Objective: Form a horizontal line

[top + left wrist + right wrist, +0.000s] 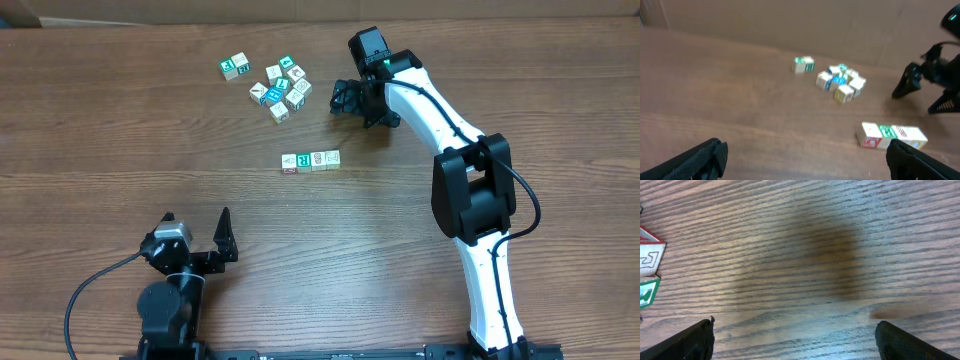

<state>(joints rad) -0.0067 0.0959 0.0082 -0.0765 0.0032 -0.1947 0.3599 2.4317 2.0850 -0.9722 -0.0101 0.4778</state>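
The horizontal line [310, 160] is a short row of small wooden cubes lying edge to edge at mid-table. In the left wrist view the line [892, 136] shows a red-marked cube at its left end and a green-marked one beside it. My right gripper [349, 98] hovers open behind and to the right of the row, apart from it, with only bare wood between its fingers [700, 340]. My left gripper [196, 232] stands open near the front left, well short of the row, and is empty too; one of its fingers [705, 155] shows at the frame's lower left.
A loose cluster of white, teal and tan cubes [284, 88] lies behind the row, with a pair of green-marked cubes [235, 67] to its left. Two cube corners [647, 260] poke in at the left edge of the right wrist view. The right arm's white links [470, 190] stretch along the right side.
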